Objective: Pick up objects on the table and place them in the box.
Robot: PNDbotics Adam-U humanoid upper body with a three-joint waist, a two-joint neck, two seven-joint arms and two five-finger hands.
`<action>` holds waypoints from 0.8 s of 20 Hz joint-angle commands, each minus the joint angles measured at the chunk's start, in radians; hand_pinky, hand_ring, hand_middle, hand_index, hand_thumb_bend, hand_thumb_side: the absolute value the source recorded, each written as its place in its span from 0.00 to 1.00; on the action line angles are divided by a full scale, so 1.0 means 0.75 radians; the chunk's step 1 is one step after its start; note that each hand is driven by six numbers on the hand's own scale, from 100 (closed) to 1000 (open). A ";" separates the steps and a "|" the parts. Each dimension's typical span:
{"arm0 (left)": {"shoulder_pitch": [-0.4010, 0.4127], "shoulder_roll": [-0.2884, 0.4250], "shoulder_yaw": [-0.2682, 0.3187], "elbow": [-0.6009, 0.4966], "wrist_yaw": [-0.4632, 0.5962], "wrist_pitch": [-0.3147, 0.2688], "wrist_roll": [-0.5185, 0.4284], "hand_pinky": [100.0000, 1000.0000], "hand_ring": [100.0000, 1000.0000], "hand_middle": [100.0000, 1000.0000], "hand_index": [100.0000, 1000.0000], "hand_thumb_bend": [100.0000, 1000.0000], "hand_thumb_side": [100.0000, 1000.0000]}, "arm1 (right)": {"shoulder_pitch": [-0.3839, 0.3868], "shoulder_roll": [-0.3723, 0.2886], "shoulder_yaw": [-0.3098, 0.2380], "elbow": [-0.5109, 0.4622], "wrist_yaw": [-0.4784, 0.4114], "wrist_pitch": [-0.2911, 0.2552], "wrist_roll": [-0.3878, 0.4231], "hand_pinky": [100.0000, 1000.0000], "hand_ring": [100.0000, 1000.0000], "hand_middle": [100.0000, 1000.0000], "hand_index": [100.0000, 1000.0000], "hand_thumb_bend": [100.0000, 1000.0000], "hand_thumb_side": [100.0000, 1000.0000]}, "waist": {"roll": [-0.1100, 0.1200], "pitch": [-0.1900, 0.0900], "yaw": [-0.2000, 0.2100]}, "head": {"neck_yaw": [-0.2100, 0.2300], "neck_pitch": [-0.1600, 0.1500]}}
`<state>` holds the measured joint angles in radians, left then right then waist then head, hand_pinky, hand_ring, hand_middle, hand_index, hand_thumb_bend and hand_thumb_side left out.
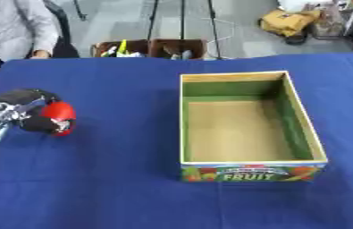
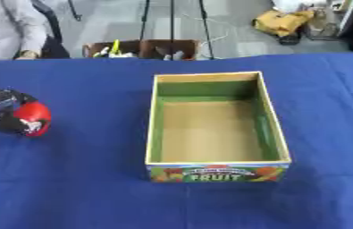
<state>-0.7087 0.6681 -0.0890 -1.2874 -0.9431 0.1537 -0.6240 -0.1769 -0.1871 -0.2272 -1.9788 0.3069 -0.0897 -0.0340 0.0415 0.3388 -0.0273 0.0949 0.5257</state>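
Nearest you, the empty fruit box (image 1: 251, 171) sits on the blue table (image 1: 109, 179); your left hand (image 1: 24, 112) is curled around a red object (image 1: 59, 113).

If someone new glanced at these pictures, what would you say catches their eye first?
First, the open fruit box at the middle of the blue table, with nothing visible inside and "FRUIT" printed on its near face. Next, at the left edge, the left hand curled round a red object, away from the box.
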 commanded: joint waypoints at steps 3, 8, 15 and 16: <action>-0.019 0.028 0.002 0.005 0.030 0.014 0.023 0.13 0.51 0.77 0.95 0.20 0.57 | -0.013 -0.013 -0.003 -0.028 0.007 -0.004 -0.003 0.37 0.40 0.31 0.48 0.00 0.87 | 0.001 -0.020 -0.001 | 0.001 -0.015; -0.010 0.024 0.000 0.021 0.045 0.037 0.034 0.12 0.51 0.73 0.94 0.09 0.46 | -0.014 -0.013 -0.004 -0.028 0.006 -0.008 -0.008 0.37 0.40 0.31 0.47 0.00 0.87 | 0.000 -0.017 -0.001 | 0.001 -0.015; -0.005 0.022 0.007 0.028 0.074 0.073 0.089 0.03 0.44 0.66 0.91 0.00 0.26 | -0.014 -0.012 -0.005 -0.028 0.005 -0.010 -0.010 0.38 0.40 0.31 0.47 0.00 0.86 | 0.000 -0.017 -0.002 | -0.002 -0.016; -0.005 0.023 0.007 0.024 0.076 0.077 0.102 0.02 0.44 0.65 0.90 0.00 0.26 | -0.013 -0.012 -0.005 -0.028 0.005 -0.009 -0.010 0.38 0.40 0.31 0.47 0.00 0.86 | 0.000 -0.017 -0.002 | -0.001 -0.015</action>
<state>-0.7044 0.6674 -0.0890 -1.2642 -0.8894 0.2071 -0.5588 -0.1772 -0.1870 -0.2276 -1.9788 0.3070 -0.0945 -0.0390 0.0429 0.3412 -0.0292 0.0945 0.5254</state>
